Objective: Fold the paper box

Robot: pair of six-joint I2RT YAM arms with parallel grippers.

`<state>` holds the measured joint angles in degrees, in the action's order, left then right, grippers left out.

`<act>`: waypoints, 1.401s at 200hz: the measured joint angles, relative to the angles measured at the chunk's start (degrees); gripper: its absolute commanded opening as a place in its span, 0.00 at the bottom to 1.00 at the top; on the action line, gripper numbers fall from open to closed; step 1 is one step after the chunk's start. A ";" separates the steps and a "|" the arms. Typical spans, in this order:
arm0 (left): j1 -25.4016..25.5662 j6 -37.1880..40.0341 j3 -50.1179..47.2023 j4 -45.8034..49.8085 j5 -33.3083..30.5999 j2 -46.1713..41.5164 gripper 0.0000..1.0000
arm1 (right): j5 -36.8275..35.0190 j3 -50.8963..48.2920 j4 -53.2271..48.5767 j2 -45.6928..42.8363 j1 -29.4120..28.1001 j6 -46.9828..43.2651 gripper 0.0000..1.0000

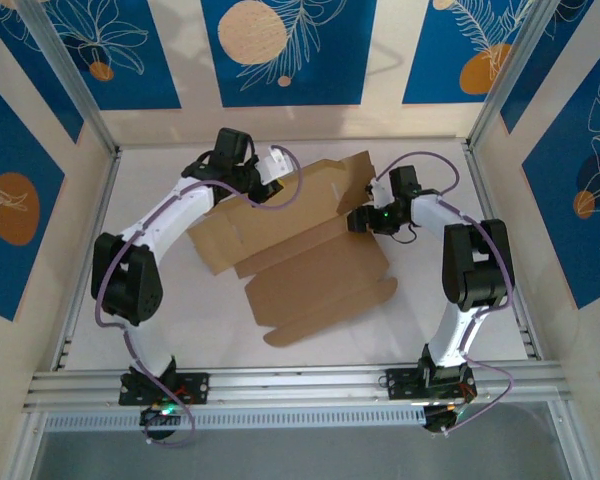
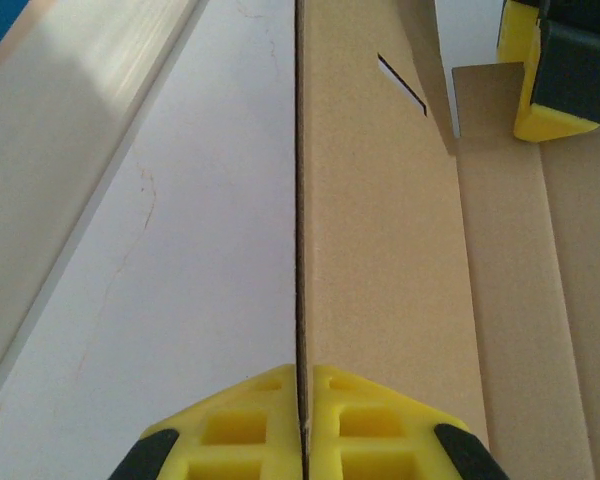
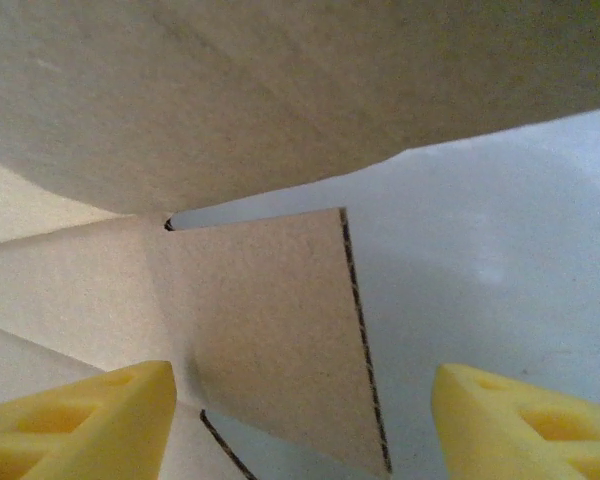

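The paper box (image 1: 310, 270) is a brown cardboard sheet lying mostly flat mid-table, with its far panel tilted up. My left gripper (image 1: 268, 188) is at that panel's far-left edge. In the left wrist view the yellow fingers (image 2: 360, 425) are shut on the thin edge of the paper box (image 2: 390, 250). My right gripper (image 1: 360, 218) is at the raised panel's right end. It is open, with a side flap of the paper box (image 3: 260, 320) standing between its fingertips (image 3: 525, 420), apart from both. One yellow finger of the right gripper (image 2: 550, 70) appears in the left wrist view.
The white table (image 1: 160, 330) is enclosed by aluminium posts and a front rail (image 1: 300, 385). Patterned walls stand at the back and sides. A pale wall base (image 2: 60, 150) runs close along the left of the held edge.
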<state>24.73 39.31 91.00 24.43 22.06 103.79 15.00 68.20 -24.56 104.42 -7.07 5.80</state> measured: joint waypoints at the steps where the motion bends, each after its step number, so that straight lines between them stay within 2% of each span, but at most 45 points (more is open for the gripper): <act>1: 0.00 0.00 0.00 -0.04 0.00 0.00 0.00 | 0.00 0.02 0.00 0.00 0.00 -0.02 0.63; 26: 0.00 -0.26 0.00 -0.22 0.04 -0.09 0.00 | 0.02 0.48 0.37 0.00 -0.13 0.00 0.52; 48: 0.00 -0.44 0.00 -0.24 0.04 -0.11 0.00 | -0.07 0.52 1.11 0.00 -0.59 0.48 0.49; 62: 0.00 -0.46 0.00 -0.22 0.02 -0.13 0.00 | -0.35 0.33 2.14 -0.22 -0.87 0.68 0.53; 79: 0.00 -0.48 0.00 -0.31 0.02 -0.15 0.00 | -0.02 -1.81 5.33 -1.70 -0.94 1.95 0.65; 103: 0.02 -0.81 0.00 -0.44 0.22 -0.17 0.00 | 3.10 -7.61 12.09 -5.97 0.13 4.48 0.68; 132: 0.02 -1.60 0.00 -0.39 0.90 -0.48 0.00 | 7.98 -12.11 21.11 -8.59 3.15 8.92 0.57; 163: 0.02 -2.43 0.00 -0.37 1.05 -1.09 0.00 | 9.70 -12.48 24.96 -8.59 3.52 11.37 0.48; 237: 0.59 -3.89 0.15 0.02 -2.62 -1.20 0.00 | 4.79 -12.83 20.87 -10.60 0.61 9.25 0.46; 280: 0.96 -4.20 0.44 0.07 -4.48 -1.20 0.00 | 3.13 -13.40 19.78 -11.30 0.42 9.70 0.34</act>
<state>25.69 35.11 91.44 24.49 17.58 102.59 18.13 54.81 -4.78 93.12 -6.66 15.51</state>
